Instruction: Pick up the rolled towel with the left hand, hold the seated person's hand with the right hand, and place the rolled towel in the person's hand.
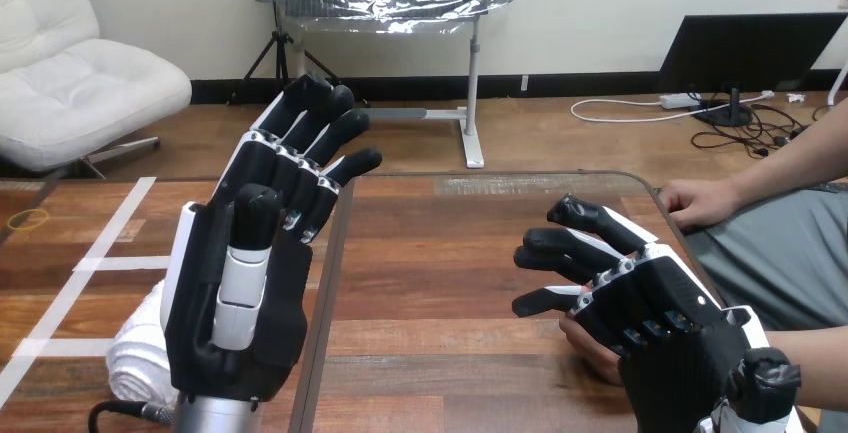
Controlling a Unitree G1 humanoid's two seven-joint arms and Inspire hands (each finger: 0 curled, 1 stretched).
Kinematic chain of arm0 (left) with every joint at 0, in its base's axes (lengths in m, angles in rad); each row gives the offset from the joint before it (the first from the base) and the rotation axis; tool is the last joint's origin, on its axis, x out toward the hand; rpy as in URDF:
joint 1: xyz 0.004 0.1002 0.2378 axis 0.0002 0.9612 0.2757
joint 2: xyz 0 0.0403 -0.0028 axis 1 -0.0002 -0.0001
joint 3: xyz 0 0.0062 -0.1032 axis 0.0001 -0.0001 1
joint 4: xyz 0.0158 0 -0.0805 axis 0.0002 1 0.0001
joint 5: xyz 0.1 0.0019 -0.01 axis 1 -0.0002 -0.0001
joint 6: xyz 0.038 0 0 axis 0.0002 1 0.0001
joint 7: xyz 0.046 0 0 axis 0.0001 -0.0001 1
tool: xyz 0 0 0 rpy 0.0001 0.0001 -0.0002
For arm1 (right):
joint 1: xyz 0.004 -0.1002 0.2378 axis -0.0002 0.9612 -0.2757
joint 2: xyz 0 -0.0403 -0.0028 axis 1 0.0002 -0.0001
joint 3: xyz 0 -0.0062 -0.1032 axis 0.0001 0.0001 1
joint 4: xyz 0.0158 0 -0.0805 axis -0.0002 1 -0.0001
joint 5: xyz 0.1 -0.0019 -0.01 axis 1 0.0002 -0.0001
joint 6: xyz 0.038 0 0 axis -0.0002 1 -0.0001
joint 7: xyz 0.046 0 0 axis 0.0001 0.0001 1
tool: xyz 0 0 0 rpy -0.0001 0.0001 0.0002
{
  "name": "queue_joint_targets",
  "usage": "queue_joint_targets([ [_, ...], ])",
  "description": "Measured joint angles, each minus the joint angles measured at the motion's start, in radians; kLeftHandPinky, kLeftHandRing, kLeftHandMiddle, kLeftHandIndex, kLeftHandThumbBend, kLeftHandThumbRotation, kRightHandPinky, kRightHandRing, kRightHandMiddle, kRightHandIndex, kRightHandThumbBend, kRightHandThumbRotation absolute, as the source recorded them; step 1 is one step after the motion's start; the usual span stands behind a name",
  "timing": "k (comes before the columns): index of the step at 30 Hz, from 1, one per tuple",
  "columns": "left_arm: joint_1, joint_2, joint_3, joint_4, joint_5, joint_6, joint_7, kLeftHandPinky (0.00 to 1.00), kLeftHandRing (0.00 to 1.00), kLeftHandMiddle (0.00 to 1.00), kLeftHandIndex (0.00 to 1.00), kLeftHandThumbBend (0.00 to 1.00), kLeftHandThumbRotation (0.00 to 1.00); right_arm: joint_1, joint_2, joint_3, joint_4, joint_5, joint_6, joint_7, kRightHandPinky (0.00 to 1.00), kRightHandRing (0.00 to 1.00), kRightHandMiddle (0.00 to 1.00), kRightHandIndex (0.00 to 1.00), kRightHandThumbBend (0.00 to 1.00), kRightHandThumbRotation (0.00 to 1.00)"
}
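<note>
My left hand [240, 283] is raised upright at the left with its palm facing right, fingers straight and open, holding nothing. The white rolled towel [135, 348] lies on the table low at the left, partly hidden behind that hand. At the lower right my right hand [655, 318] hovers with its fingers stretched out to the left, open. The person's hand [590, 348] peeks out from under its palm; the two are close together, and I see no fingers curled round it.
The person's other hand [700, 201] rests at the wooden table's [450, 253] right edge. White tape stripes [110, 238] cross the surface at the left, and a dark seam [330, 293] runs down beside my left hand.
</note>
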Motion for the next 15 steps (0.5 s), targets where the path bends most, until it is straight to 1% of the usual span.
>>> queue_joint_targets([
  [7, -0.007, 0.000, 0.001, 0.000, 0.001, 0.038, 0.019, 0.77, 0.85, 0.85, 0.82, 0.74, 0.60, -0.003, 0.000, 0.000, 0.000, 0.000, 0.000, 0.000, 0.59, 0.74, 0.75, 0.79, 0.78, 1.00],
  [8, -0.008, 0.000, 0.001, 0.001, 0.001, 0.043, 0.022, 0.77, 0.85, 0.85, 0.83, 0.77, 0.57, -0.004, 0.000, 0.000, 0.000, 0.000, 0.000, 0.000, 0.59, 0.74, 0.75, 0.79, 0.78, 1.00],
  [10, -0.009, 0.000, 0.002, 0.004, 0.005, 0.049, 0.027, 0.77, 0.85, 0.85, 0.83, 0.79, 0.54, -0.006, 0.000, 0.000, 0.000, -0.001, 0.000, 0.000, 0.59, 0.74, 0.75, 0.79, 0.79, 1.00],
  [13, -0.011, 0.000, 0.006, 0.011, 0.017, 0.049, 0.032, 0.77, 0.84, 0.85, 0.83, 0.83, 0.48, -0.008, 0.000, -0.001, 0.000, -0.002, 0.000, -0.001, 0.58, 0.74, 0.75, 0.79, 0.79, 1.00],
  [15, -0.013, 0.001, 0.011, 0.019, 0.031, 0.047, 0.037, 0.77, 0.84, 0.85, 0.84, 0.88, 0.44, -0.009, 0.000, -0.002, 0.000, -0.003, 0.000, -0.001, 0.58, 0.74, 0.75, 0.79, 0.79, 1.00],
])
